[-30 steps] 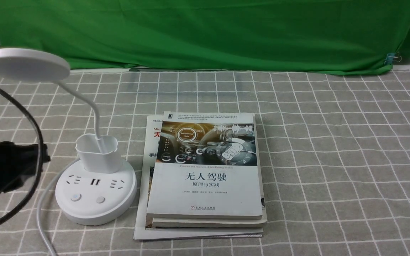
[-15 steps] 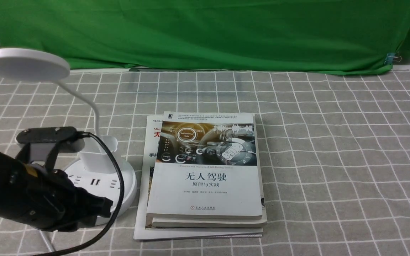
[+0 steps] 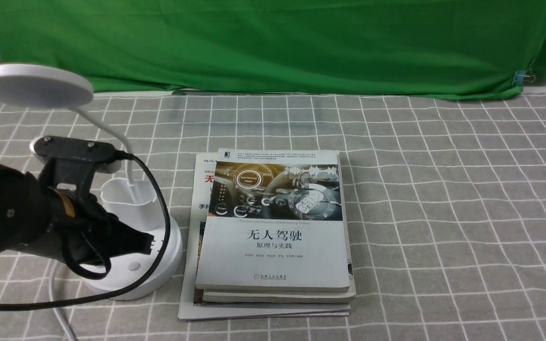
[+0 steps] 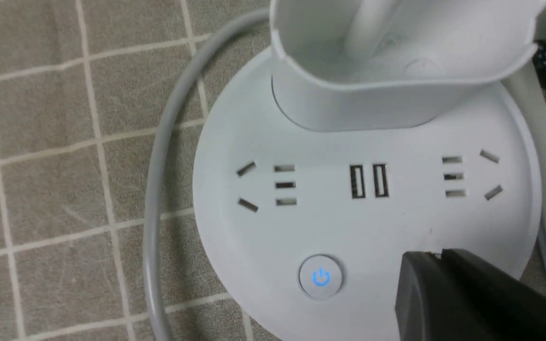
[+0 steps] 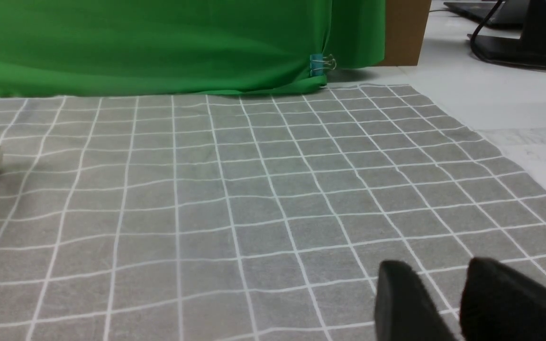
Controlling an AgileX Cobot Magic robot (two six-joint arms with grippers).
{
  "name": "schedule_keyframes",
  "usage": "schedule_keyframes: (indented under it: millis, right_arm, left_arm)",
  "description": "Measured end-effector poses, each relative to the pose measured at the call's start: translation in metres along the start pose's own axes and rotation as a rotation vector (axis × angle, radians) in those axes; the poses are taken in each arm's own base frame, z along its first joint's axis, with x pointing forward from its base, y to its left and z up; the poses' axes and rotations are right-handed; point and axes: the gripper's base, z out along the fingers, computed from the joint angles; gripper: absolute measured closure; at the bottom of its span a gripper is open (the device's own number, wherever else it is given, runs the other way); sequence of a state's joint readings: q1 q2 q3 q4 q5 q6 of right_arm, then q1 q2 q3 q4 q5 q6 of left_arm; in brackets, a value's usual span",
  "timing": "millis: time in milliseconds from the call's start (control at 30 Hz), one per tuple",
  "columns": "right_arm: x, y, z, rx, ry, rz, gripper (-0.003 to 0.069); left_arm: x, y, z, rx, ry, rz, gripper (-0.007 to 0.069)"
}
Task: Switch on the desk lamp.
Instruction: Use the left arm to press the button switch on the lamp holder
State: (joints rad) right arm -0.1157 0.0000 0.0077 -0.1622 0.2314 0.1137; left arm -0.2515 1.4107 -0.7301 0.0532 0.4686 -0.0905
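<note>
The white desk lamp stands at the left of the front view, with its disc head (image 3: 33, 85), thin neck, cup holder (image 3: 133, 206) and round base (image 3: 164, 265). The head shows no light. My left gripper (image 3: 149, 243) is shut and empty, its tips low over the front of the base, above one button (image 3: 133, 266). In the left wrist view the base (image 4: 396, 222) shows sockets and a power button (image 4: 320, 277) with a blue glowing icon. The shut gripper (image 4: 436, 255) lies beside it and hides the second button. My right gripper (image 5: 436, 279) is open over bare cloth.
A stack of books (image 3: 273, 227) lies right beside the lamp base. The lamp's grey cord (image 3: 57, 289) runs off the front left. My arm's black cable (image 3: 159, 227) loops over the base. A green backdrop (image 3: 273, 42) hangs at the back.
My left arm has come in from the left edge and moved over the lamp base; its shut tips now sit over the front of the base. The lamp and books have not moved.
</note>
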Motion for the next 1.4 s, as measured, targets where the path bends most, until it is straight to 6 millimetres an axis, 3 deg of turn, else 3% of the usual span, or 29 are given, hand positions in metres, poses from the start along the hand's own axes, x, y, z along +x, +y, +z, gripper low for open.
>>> schedule_keyframes:
  millis: [567, 1400]
  right_arm:
    - [0.0, 0.0, 0.0, 0.0, 0.0, 0.001, 0.0414]
    - [0.0, 0.0, 0.0, 0.0, 0.0, 0.001, 0.0414]
  left_arm:
    - [0.002, -0.003, 0.029, 0.018, 0.054, -0.039, 0.0604]
    - [0.001, -0.003, 0.033, 0.027, 0.067, 0.033, 0.0604]
